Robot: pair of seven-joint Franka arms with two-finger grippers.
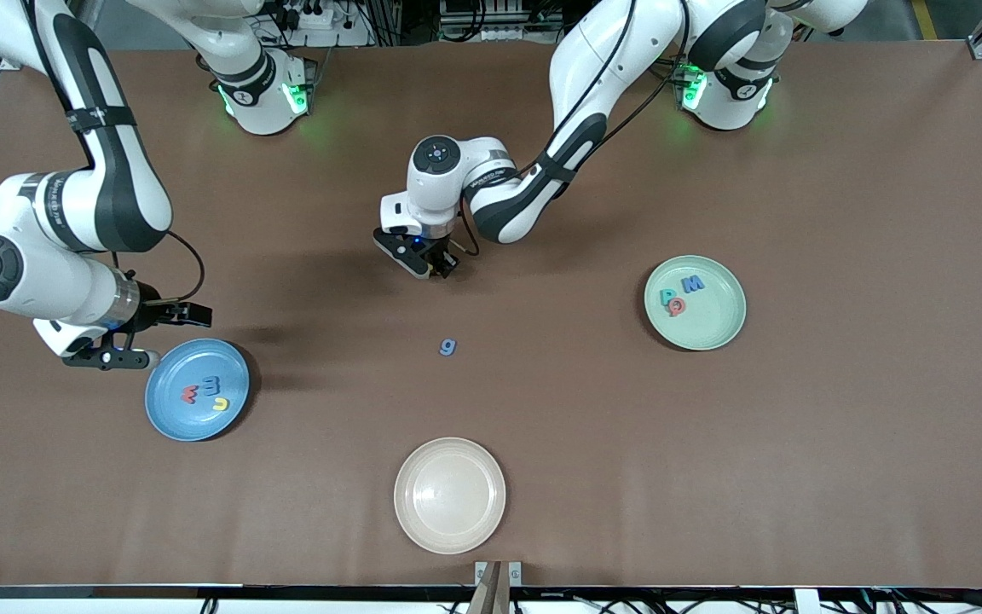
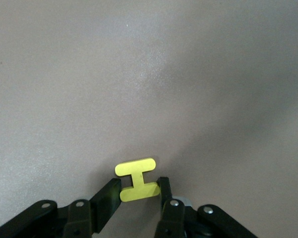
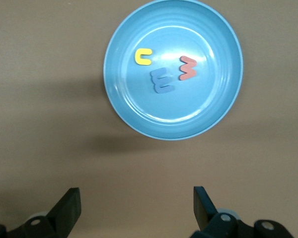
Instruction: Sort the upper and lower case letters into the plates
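Note:
My left gripper (image 1: 436, 264) is low over the middle of the table, shut on a yellow I-shaped letter (image 2: 136, 179) by its lower bar. A small blue letter g (image 1: 447, 346) lies on the table, nearer the front camera than that gripper. The mint green plate (image 1: 717, 333) holds a teal, a red and a blue letter. The blue plate (image 1: 174, 418) holds a red, a blue and a yellow letter (image 3: 143, 57). My right gripper (image 1: 181, 338) hangs open and empty at the blue plate's (image 3: 208, 104) rim.
A cream-white round plate (image 1: 449, 495) sits near the table's front edge, with nothing in it. The brown tabletop stretches wide toward both arms' ends.

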